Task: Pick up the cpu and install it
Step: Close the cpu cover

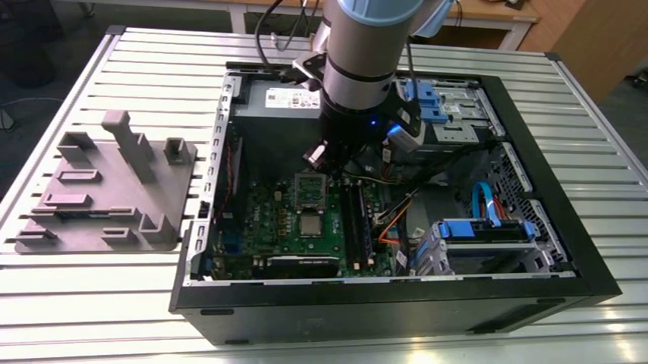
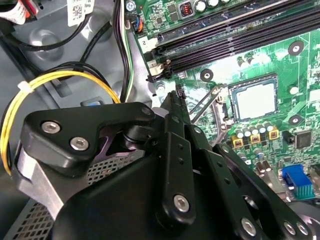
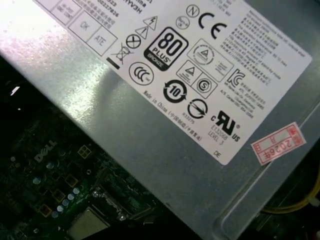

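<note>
cpu (image 1: 309,224): lay flat, just beside the open socket frame (image 1: 312,188).
handling: probably light, stiff, fragile; grip by opposite edges.
gripper (image 2: 175,100): near that frame; it was fully shut.

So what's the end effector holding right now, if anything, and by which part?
Nothing visible: the cpu lies flat in its socket on the motherboard, apart from the end effector.

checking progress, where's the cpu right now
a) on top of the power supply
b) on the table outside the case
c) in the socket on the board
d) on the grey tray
c: the cpu lies in the socket, its silver top showing in the exterior view and in both wrist views.
</note>
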You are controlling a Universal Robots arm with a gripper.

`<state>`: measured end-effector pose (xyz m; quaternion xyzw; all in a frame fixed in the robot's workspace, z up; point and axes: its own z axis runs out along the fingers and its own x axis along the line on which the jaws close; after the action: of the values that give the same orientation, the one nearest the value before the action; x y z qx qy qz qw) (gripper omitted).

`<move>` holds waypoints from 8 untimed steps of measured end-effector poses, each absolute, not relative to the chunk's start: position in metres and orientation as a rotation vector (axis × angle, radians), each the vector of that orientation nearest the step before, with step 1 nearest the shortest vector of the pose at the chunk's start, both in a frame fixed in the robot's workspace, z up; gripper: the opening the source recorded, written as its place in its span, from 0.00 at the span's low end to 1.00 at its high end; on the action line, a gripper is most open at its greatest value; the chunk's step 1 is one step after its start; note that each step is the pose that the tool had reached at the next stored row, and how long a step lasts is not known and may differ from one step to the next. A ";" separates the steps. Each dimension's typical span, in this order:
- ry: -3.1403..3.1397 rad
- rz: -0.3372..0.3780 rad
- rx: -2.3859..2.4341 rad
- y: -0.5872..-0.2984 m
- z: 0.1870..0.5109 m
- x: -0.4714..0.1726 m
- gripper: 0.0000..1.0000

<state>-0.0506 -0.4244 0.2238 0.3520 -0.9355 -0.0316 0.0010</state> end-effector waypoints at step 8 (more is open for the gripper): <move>-2.855 -0.099 1.292 -0.424 0.224 -0.051 0.10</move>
<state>-0.0506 -0.4244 0.2238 0.4121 -0.9106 -0.0314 0.0030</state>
